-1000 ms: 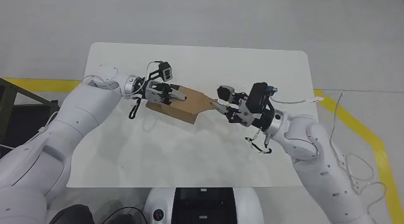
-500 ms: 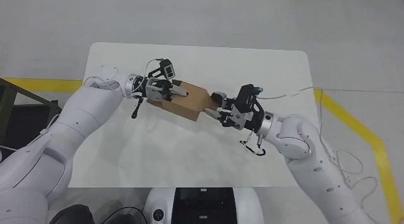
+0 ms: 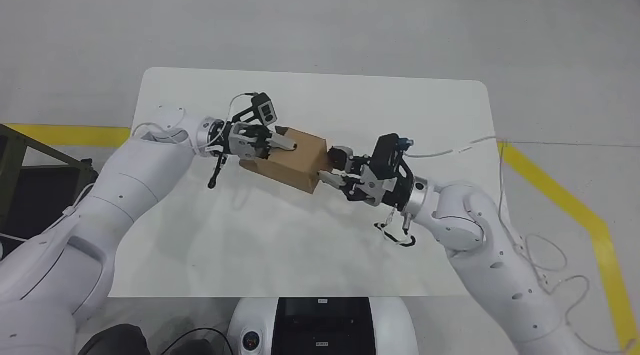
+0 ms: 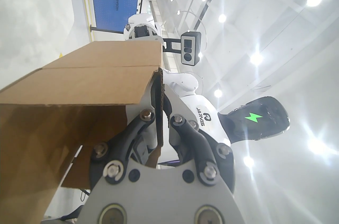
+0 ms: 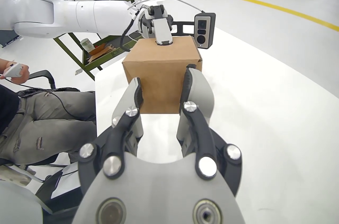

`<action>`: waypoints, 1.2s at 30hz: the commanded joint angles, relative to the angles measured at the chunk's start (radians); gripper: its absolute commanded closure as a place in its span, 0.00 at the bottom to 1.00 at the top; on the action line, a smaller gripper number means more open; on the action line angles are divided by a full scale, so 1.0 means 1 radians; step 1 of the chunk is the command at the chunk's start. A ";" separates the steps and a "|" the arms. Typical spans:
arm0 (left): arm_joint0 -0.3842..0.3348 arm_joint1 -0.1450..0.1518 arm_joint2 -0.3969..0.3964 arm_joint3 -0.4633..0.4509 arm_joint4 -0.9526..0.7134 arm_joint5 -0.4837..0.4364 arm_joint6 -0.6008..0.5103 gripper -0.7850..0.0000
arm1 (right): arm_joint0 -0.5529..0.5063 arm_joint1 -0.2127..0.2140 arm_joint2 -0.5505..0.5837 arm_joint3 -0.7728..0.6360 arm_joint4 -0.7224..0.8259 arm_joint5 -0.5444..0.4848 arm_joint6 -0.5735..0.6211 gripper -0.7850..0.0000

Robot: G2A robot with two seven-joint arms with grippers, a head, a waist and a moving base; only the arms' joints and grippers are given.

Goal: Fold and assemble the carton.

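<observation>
One white table (image 3: 300,245) is seen from above. A brown carton (image 3: 295,160), already opened into a box shape, is found near the table's middle, between the two grippers; whether it rests on the surface cannot be told. The left gripper (image 3: 278,143) is closed tight on one end of the carton, with a cardboard wall pinched between its jaws. The right gripper (image 3: 335,167) is placed at the opposite end, its fingers (image 5: 197,87) partly open against the end face, with nothing clamped.
</observation>
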 commanded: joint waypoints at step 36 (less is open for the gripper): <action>0.027 0.000 -0.056 0.012 0.009 0.002 0.000 1.00 | -0.005 0.005 -0.046 -0.100 -0.288 0.137 0.047 0.49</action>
